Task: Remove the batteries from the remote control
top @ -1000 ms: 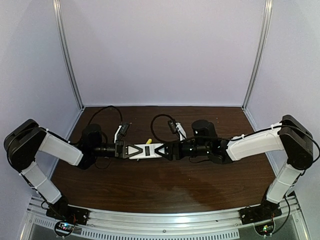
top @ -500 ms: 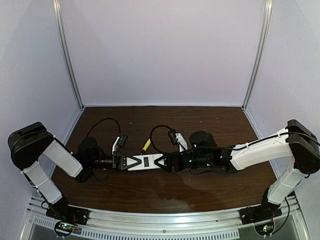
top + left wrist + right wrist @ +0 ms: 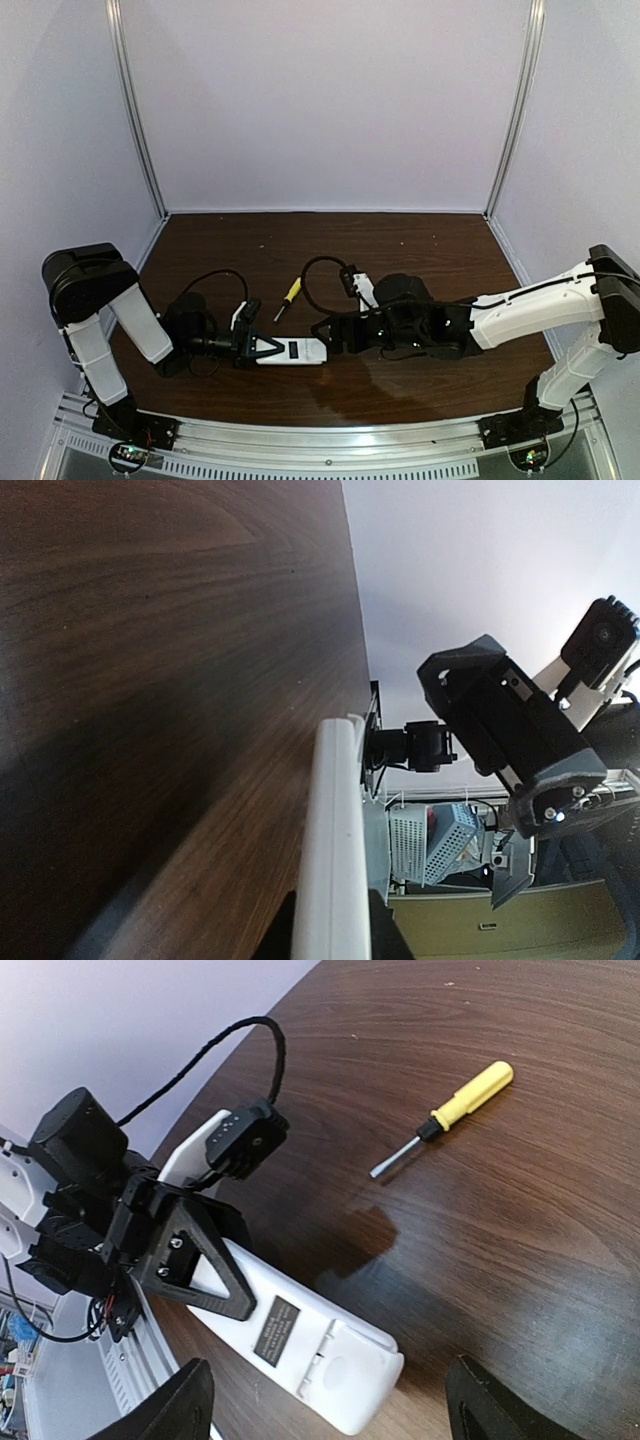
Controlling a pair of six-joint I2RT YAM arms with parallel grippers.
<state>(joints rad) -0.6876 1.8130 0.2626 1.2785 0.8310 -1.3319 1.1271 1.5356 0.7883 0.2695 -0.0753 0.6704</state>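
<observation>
Left gripper (image 3: 270, 348) clamps remote control (image 3: 305, 350) — back label (image 3: 275, 1328) unreadable.

Button face of remote control (image 3: 300, 1345) turned away, unseen; one end buried in left gripper (image 3: 235, 1300). Edge-on in left wrist view, cropped at bottom edge. Fingers (image 3: 185, 1405) of right gripper (image 3: 330, 1365) cropped likewise, only tips showing. Label print on back too small to read.

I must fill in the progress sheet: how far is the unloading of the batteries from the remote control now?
Done: the left tool grips the remote control by one end, white back up. In hand: the right tool stands open at its free end, holding nothing. Left: nearly all; the battery cover looks closed, no battery is visible, and the screwdriver lies apart on the table.
</observation>
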